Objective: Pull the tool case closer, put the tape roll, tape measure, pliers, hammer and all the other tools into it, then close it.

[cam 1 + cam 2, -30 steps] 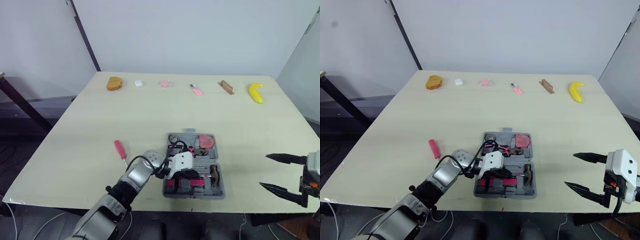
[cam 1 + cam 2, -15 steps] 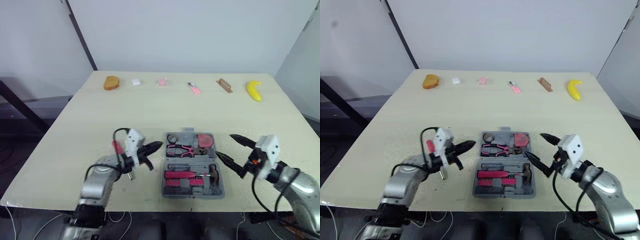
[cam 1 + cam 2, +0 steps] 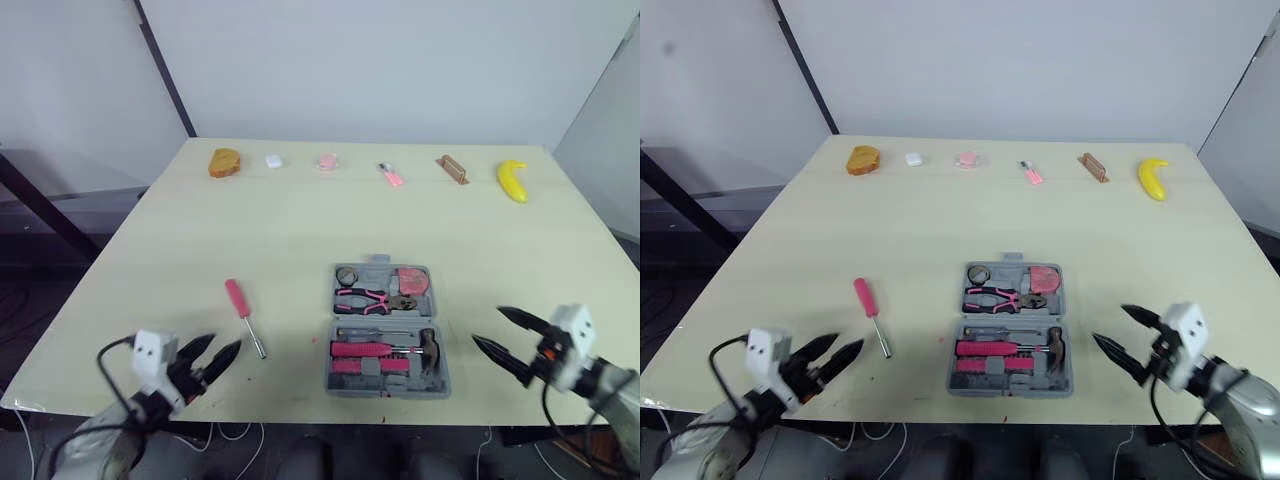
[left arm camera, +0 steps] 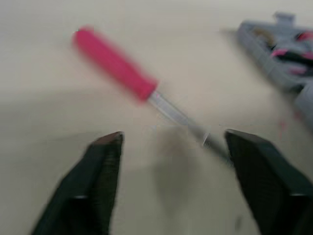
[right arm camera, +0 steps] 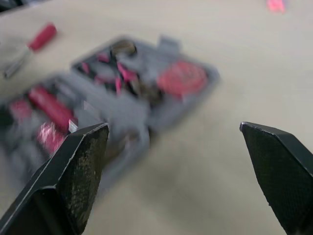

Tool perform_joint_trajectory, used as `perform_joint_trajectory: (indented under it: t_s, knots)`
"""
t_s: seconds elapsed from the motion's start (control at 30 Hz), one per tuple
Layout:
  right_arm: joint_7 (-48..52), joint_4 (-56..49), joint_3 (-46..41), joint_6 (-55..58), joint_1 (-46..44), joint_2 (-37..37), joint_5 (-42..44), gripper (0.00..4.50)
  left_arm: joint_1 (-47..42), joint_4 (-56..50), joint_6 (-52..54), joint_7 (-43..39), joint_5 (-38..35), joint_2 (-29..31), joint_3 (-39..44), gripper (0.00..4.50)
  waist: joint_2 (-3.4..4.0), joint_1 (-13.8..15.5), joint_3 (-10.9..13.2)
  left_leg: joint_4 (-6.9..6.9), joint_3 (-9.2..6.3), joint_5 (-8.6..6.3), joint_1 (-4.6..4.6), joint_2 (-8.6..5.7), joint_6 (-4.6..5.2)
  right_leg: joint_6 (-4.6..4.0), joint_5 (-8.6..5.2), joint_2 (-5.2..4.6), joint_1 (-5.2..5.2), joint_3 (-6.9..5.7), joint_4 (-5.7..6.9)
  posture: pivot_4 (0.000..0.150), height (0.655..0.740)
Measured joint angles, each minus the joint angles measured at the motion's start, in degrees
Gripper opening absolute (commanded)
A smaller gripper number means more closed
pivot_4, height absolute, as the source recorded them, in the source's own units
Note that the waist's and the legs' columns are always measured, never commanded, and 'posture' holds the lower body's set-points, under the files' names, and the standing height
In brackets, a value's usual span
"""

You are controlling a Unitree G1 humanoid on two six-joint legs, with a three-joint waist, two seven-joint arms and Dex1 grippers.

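Now we are looking at the tool case, which is lying open and flat near the front edge of the table. In its far half the tape roll, the pliers and the red tape measure are sitting. In its near half the hammer is lying beside some pink-handled pieces we cannot name. A pink-handled screwdriver is lying loose on the table well to the left of the case, its shaft pointing toward the front edge. The left gripper is hovering near the screwdriver's tip, farther from the case than the tool. Its two black fingers are spread wide and holding nothing, and in the left wrist view the shaft is running across the gap ahead of them. The right gripper is hanging just right of the case, likewise wide open and empty. A banana and other small items are sitting in a row far beyond the case. We are judging the packing nearly finished, with the screwdriver being the piece in hand. The next move is calling for the left gripper to drop over the handle, pinch it, carry it into a free slot, and then fold the case shut.
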Motion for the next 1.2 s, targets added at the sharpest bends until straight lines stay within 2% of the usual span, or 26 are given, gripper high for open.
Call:
perform_joint_trajectory:
  t_s: [0.17,0.37,0.5,0.63,0.73,0.8,0.83,0.93,1.1,1.2]
  knots:
    - [5.3,3.0,-6.9,-3.2,7.1,-2.1,1.0,4.5,4.6,1.0,-1.5,-1.0,-0.2,0.2,2.3,4.42,-0.08,-0.3,0.0,0.05,0.08,0.0,0.08,0.03,0.0,-0.01,-0.02,-0.06,0.0,0.05,0.01,0.15,0.74]
    - [8.0,6.1,-9.2,-5.2,7.3,-2.6,2.1,4.5,5.2,0.8,-1.5,-0.9,-1.0,0.3,3.1,4.42,-0.08,-0.3,0.0,0.04,0.11,0.0,0.05,0.03,-0.01,-0.03,-0.01,-0.1,-0.04,0.07,0.0,0.15,0.74]
    - [10.2,1.0,-7.0,-4.6,2.8,-3.3,4.7,4.5,0.1,-2.7,1.5,5.9,2.2,0.5,-0.9,4.42,-0.04,-0.2,0.0,0.07,0.11,0.0,0.04,0.02,0.0,0.0,0.01,-0.09,-0.02,0.08,0.03,0.15,0.74]
    - [11.6,-4.9,-3.1,-2.7,-1.3,-5.5,5.8,4.5,-3.5,-8.1,8.0,11.9,2.2,0.2,-2.9,4.42,-0.06,-0.2,0.0,0.06,0.08,0.0,-0.02,0.02,-0.01,0.2,0.13,-0.06,-0.03,0.05,0.02,0.15,0.74]
    - [11.6,-7.5,-0.6,-1.0,-4.3,-6.3,6.7,4.5,-6.3,-11.9,15.5,17.8,1.5,-0.2,-3.5,4.42,-0.09,-0.2,0.0,0.05,0.03,0.0,-0.04,0.0,-0.01,0.22,0.14,-0.03,-0.03,0.01,0.02,0.15,0.74]
    - [11.8,-9.6,2.5,1.0,-7.8,-7.4,7.1,4.5,-10.5,-15.6,25.1,25.0,1.0,-1.6,-3.7,4.42,-0.13,-0.2,0.0,0.07,-0.01,0.0,-0.04,-0.01,-0.01,0.23,0.15,-0.01,-0.02,0.0,0.04,0.15,0.74]
    - [11.9,-11.0,5.3,2.9,-12.4,-7.8,7.7,4.5,-16.4,-18.5,33.4,32.6,1.2,-4.6,-4.3,4.42,-0.15,-0.1,0.1,0.13,-0.04,0.0,-0.04,-0.05,-0.01,0.26,0.17,0.02,0.02,0.0,0.06,0.15,0.74]
    - [12.2,-12.2,7.7,5.0,-16.6,-8.4,8.8,4.5,-22.7,-19.7,42.0,41.6,3.7,-8.4,-6.5,4.42,-0.2,-0.1,0.1,0.12,-0.06,0.0,-0.04,-0.09,-0.01,0.28,0.18,0.05,0.05,0.03,0.04,0.15,0.74]
    - [12.9,-12.1,9.9,7.3,-20.1,-8.6,9.4,4.5,-30.2,-16.6,48.0,54.0,10.0,-17.3,-7.6,4.42,-0.31,0.1,0.1,0.12,-0.11,0.01,-0.08,-0.14,-0.01,0.29,0.2,0.07,0.04,0.0,0.04,0.15,0.74]
    - [13.1,-12.1,10.8,7.8,-21.4,-8.7,9.5,4.5,-32.5,-14.5,48.1,57.9,12.6,-20.5,-7.8,4.42,-0.37,0.1,0.1,0.12,-0.11,0.01,-0.08,-0.14,-0.02,0.29,0.2,0.08,0.04,0.01,0.04,0.15,0.74]
